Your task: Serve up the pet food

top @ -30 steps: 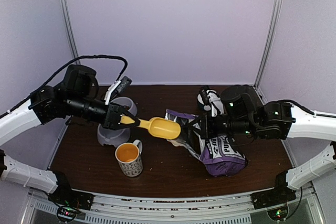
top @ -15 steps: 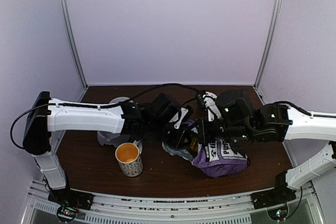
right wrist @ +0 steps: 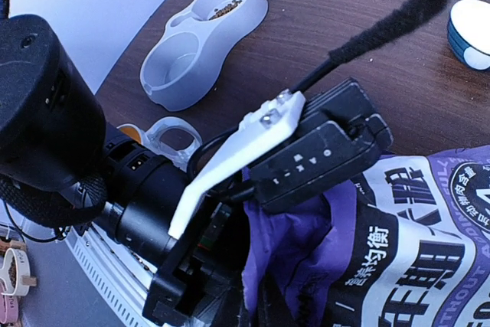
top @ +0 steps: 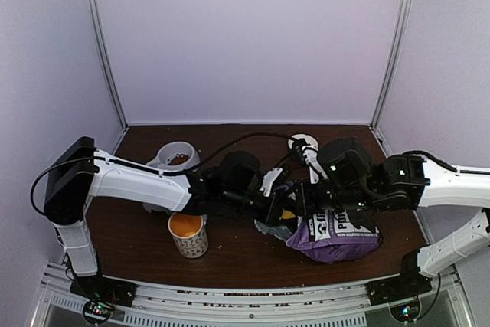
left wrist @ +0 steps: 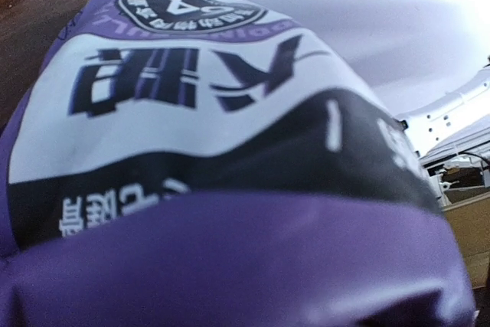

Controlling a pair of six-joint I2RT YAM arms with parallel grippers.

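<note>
The purple food bag (top: 337, 229) lies sideways, long way left-right, mouth facing left. The right pincer (top: 301, 201) pinches its rim; the left pincer (top: 276, 204) grips the yellow scoop (top: 287, 214) there.

left gripper (top: 279, 209) holds yellow plastic scoop (top: 287, 214) at mouth of large purple printed bag (top: 337, 233); right gripper (top: 301, 203) pinches its rim.

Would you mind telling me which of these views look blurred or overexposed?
Left wrist: the purple food bag fills the frame, soft-focused, with blown-out glare upper right; right wrist: mostly sharp, no glare; top external: evenly lit and crisp.
</note>
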